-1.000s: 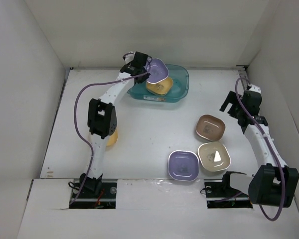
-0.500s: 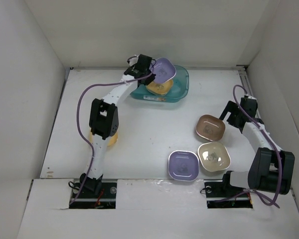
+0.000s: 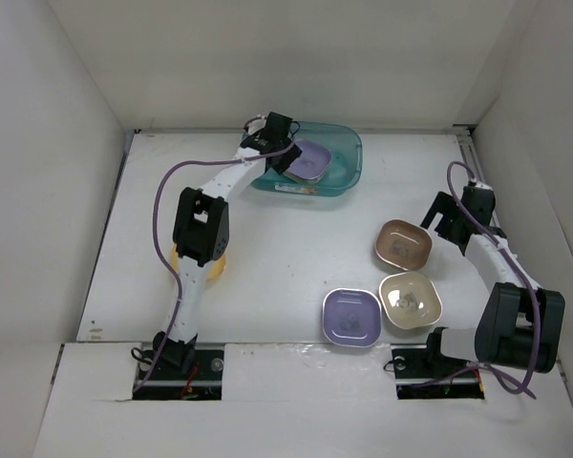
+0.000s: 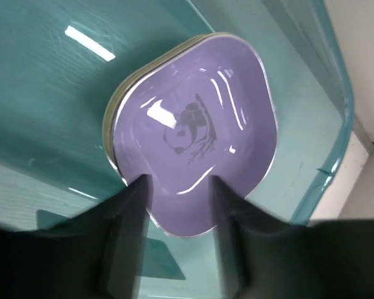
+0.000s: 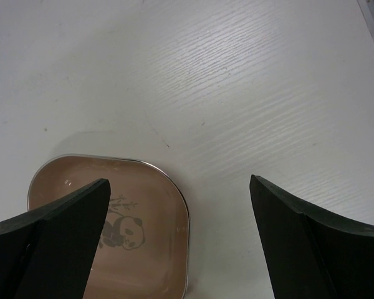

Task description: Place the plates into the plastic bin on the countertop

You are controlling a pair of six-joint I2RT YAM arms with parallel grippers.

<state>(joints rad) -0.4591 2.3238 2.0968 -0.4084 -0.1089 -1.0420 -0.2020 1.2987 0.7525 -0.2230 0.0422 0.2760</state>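
Note:
The teal plastic bin (image 3: pixel 351 143) stands at the back of the white countertop (image 3: pixel 267 239). A purple plate (image 3: pixel 309 160) lies in it on top of another plate whose pale edge shows under it in the left wrist view (image 4: pixel 115 99). My left gripper (image 3: pixel 283 153) hangs over the bin, open; its fingers (image 4: pixel 134 212) straddle the near corner of that purple plate (image 4: pixel 193 124) without pinching it. My right gripper (image 3: pixel 441 219) is wide open and empty, just above the right edge of the brown plate (image 3: pixel 404 244), which also shows in the right wrist view (image 5: pixel 112 224).
A cream plate (image 3: pixel 410 300) and a second purple plate (image 3: pixel 351 317) lie near the front, left of the right arm. A yellow-orange plate (image 3: pixel 199 264) lies partly hidden under the left arm's elbow. White walls enclose the counter.
The left gripper lowered the purple plate from above the bin's rim into the bin and let it go. The right gripper came down toward the brown plate, then slowed.

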